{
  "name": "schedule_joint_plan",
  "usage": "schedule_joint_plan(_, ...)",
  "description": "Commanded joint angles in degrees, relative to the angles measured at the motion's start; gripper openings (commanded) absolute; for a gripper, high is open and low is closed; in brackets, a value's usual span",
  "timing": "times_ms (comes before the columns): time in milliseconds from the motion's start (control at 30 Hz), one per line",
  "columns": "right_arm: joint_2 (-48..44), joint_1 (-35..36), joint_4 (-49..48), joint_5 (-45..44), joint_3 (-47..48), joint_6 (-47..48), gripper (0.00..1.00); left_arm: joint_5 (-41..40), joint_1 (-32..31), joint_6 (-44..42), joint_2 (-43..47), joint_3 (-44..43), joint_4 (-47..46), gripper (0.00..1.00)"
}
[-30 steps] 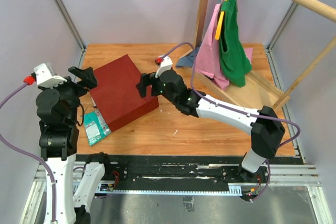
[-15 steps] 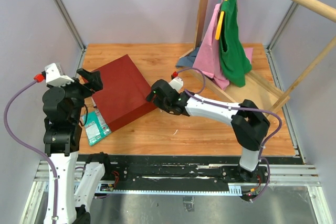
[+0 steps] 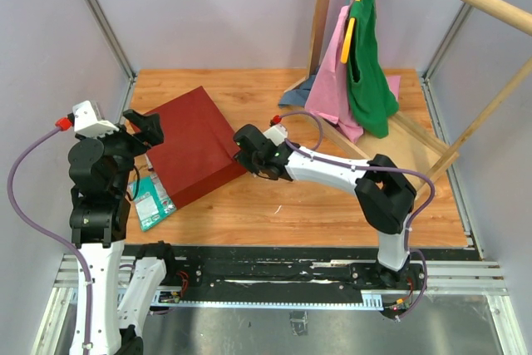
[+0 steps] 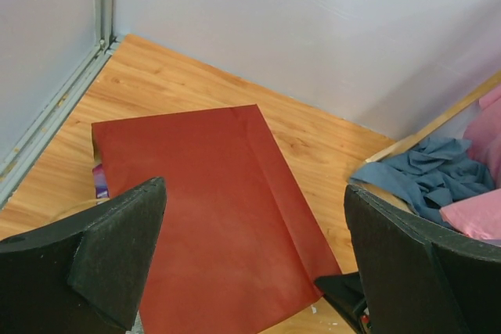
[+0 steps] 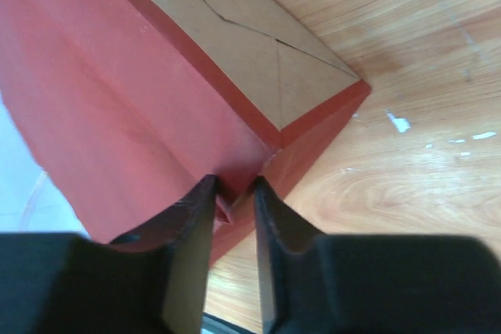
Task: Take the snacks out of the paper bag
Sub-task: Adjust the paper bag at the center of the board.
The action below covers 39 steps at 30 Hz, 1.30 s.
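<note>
The paper bag (image 3: 187, 147) lies on its side at the left of the table (image 3: 332, 214). The right gripper (image 3: 243, 151) is down at the bag's right corner, jaws narrow, pinching a fold of its red paper. The left gripper (image 3: 143, 126) hovers over the bag's left edge, jaws spread wide, holding nothing. One teal snack (image 3: 151, 203) lies on the table, touching the bag's near left end.

Pink garment (image 3: 331, 89) and green garment (image 3: 370, 81) hang on a wooden frame (image 3: 322, 6). Blue cloth (image 3: 293, 95) lies on the worktop (image 3: 332, 214).
</note>
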State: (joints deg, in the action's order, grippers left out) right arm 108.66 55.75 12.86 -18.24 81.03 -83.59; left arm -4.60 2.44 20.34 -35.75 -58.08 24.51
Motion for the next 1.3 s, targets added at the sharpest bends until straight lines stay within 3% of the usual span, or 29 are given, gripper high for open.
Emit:
schedule_joint_plan(0,2.10,-1.52,0.80,-1.49,1.15,-1.83,0.17,0.38,-0.23,-1.18,0.26,0.04,-1.49,1.00)
schedule_joint_plan(100,2.46,-2.30,-0.57,-0.86,0.93,-1.44,0.06,0.32,-0.21,-1.27,-0.01,-0.05,-1.49,1.00)
schedule_joint_plan(233,3.17,-3.81,-2.05,-0.64,1.77,0.89,0.01,0.36,-0.24,-1.29,-0.45,-0.09,-1.62,1.00)
schedule_joint_plan(400,6.25,-8.02,-5.16,2.23,4.99,6.45,0.01,0.49,-0.18,-1.28,-1.14,-0.26,-1.65,1.00)
schedule_joint_plan(700,17.36,-15.28,-7.89,9.37,20.10,21.76,0.01,1.83,-0.15,-0.33,-3.94,1.48,-3.53,1.00)
schedule_joint_plan(833,24.96,-19.06,-11.80,18.14,30.65,30.31,0.03,2.30,-0.15,-0.01,-5.59,2.97,-4.45,1.00)
schedule_joint_plan(933,33.33,-22.30,-11.39,24.21,45.12,34.84,0.02,3.28,-0.15,0.34,-6.62,3.84,-4.88,1.00)
schedule_joint_plan(1033,42.61,-24.97,-9.43,27.52,59.69,36.62,0.01,4.17,-0.15,0.56,-7.37,4.37,-5.10,1.00)
schedule_joint_plan(1100,46.81,-26.74,-13.39,30.32,63.63,35.40,0.01,4.12,-0.15,0.44,-7.55,4.45,-4.94,1.00)
schedule_joint_plan(1133,47.46,-27.69,-17.28,31.86,63.13,34.29,0.05,4.08,-0.15,0.45,-7.66,4.55,-4.89,1.00)
schedule_joint_plan(1167,47.47,-28.38,-20.35,33.54,62.04,32.99,0.16,4.04,-0.15,0.49,-7.67,4.67,-4.78,1.00)
schedule_joint_plan(1267,45.91,-30.11,-25.50,38.60,59.11,31.06,0.71,4.23,-0.15,0.49,-7.69,5.11,-4.27,1.00)
